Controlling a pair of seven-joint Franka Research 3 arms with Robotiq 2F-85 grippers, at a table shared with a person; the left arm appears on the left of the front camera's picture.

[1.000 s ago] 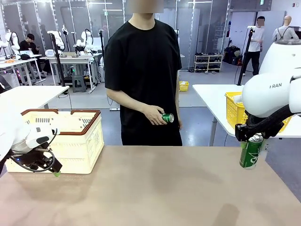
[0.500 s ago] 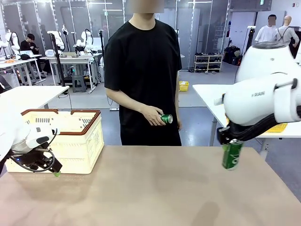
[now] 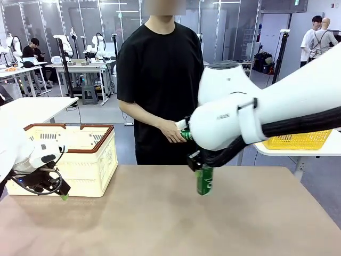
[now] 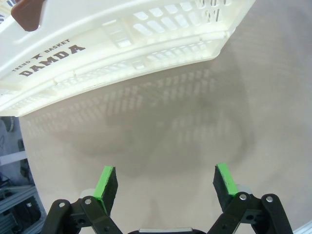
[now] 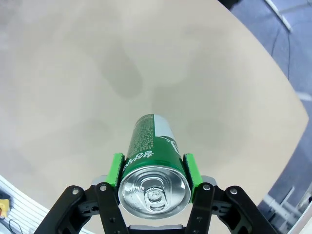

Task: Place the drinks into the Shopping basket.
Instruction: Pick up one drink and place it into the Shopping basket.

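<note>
The cream, brown-rimmed Shopping basket (image 3: 69, 154) stands at the table's (image 3: 160, 229) far left corner. Just beside its near wall the left hand (image 4: 165, 179) hangs low, spread wide and empty. Past the far edge, the person's hand (image 3: 173, 130) holds a second green can (image 3: 187, 135). Near the far edge's middle, the right hand (image 5: 153, 165) clasps a green can (image 3: 204, 182) upright at its top, above the table.

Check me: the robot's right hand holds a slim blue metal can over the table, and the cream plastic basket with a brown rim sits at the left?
Not blue: the slim metal can is green with a silver top, as the right wrist view shows. The right hand does hold it over the table, and the cream brown-rimmed plastic basket sits at the left.
</note>
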